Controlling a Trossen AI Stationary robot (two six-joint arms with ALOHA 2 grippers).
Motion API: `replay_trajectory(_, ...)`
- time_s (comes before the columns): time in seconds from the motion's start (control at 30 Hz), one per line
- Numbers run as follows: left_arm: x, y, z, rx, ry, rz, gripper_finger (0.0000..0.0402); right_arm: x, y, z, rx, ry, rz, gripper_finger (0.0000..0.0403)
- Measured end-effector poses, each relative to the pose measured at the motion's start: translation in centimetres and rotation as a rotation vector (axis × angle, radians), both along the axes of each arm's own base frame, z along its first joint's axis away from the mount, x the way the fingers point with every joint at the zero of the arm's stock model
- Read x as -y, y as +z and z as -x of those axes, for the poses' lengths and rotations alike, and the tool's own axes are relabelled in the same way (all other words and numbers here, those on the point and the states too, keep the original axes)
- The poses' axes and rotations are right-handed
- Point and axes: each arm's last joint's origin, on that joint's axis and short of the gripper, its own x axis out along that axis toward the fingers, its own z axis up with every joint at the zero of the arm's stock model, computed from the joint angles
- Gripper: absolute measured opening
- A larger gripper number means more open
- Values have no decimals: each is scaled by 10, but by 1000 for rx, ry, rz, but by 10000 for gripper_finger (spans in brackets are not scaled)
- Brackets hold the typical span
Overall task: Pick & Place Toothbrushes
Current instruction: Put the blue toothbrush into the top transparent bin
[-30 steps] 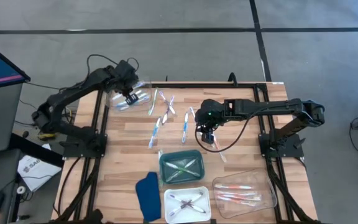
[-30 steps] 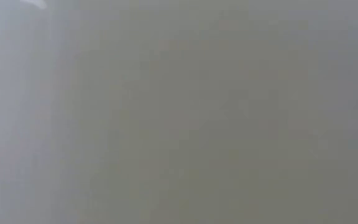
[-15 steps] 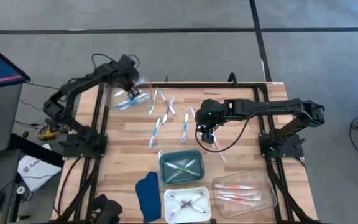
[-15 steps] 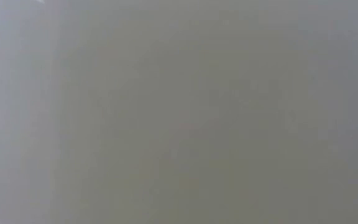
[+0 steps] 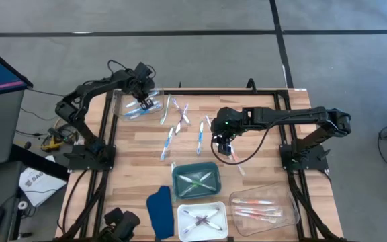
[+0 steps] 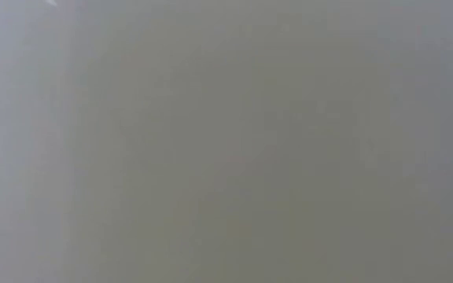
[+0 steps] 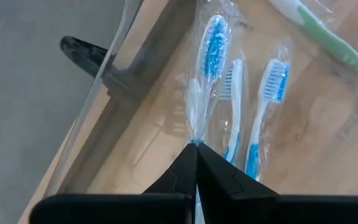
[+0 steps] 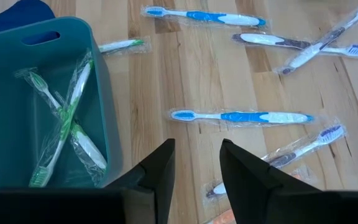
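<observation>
Our left gripper, pinched on a wrapped blue toothbrush over the clear tray, could snag its slippery film while our right gripper waits parted.

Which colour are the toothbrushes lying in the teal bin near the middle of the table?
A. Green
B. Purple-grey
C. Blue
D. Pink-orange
A: the right wrist view shows wrapped green toothbrushes crossed inside the teal bin, and the high view shows the same green ones there; the blue toothbrush lies loose on the table outside it.
</observation>
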Motion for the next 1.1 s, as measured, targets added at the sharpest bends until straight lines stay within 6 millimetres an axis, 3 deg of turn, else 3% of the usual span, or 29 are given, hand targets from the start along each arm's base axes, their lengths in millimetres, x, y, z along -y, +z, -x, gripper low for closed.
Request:
replay_trajectory(0.37,-8,-18,-6,16,23,19,0,0,0,0,0,0,0,120)
replay_trajectory(0.77,-1,-37,-1,11,23,30,1,0,0,0,0,-2,-1,120)
replay_trajectory(0.97,-1,-32,0,12,25,-3,2,0,0,0,2,-2,-1,120)
replay_trajectory(1.1,1,-23,1,30,28,-27,25,0,0,-1,8,-2,0,120)
